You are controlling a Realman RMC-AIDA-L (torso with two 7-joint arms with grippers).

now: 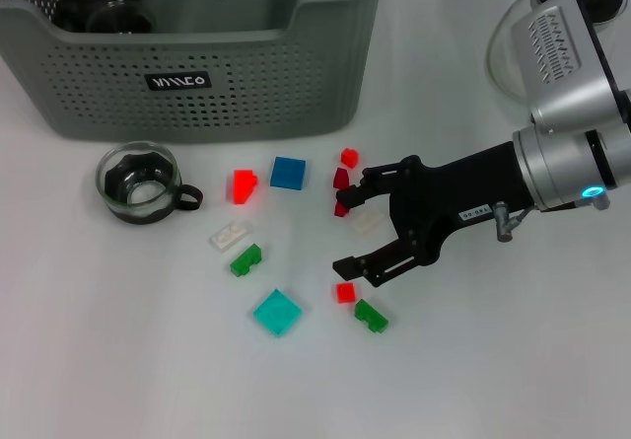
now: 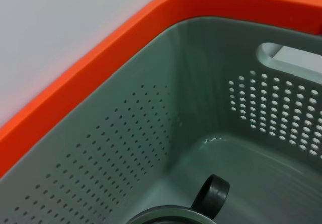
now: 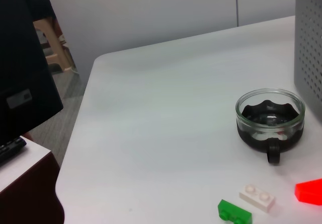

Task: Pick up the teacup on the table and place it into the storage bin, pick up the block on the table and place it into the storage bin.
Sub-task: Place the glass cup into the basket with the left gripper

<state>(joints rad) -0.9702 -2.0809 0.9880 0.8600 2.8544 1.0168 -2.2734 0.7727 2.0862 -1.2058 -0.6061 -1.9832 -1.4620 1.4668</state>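
While the left hand most likely grips something, from the left: bin (image 1: 197, 74) at the table's (image 1: 99, 360) far left edge, grey-green, perforated, black label facing the robot, dark glassware inside its left corner. Left hand only partly seen above the bin's rear; open or closed, cannot tell. From the left wrist, bin interior (image 2: 151, 148) with an orange rim and a dark cup handle (image 2: 211, 194) above the floor. Just in front of the bin, teacup (image 1: 143, 182) upright on the table, clear glass with a dark inner base, handle pointing right; seen also from the right wrist (image 3: 270, 121). Right of the cup, a scatter of blocks: white block (image 1: 229, 233), green block (image 1: 245, 258), red block (image 1: 243, 184), blue block (image 1: 288, 172), teal block (image 1: 277, 312). Farther right, small red pieces (image 1: 343, 178) in a short column, a pale block (image 1: 369, 220), a red cube (image 1: 345, 292) and a dark green block (image 1: 371, 315). Right hand (image 1: 353, 232) low over this cluster, reaching in from the right, fingers spread wide, the pale block between them, not clamped. Far right corner, part of a clear pitcher (image 1: 513, 35) behind the right arm.
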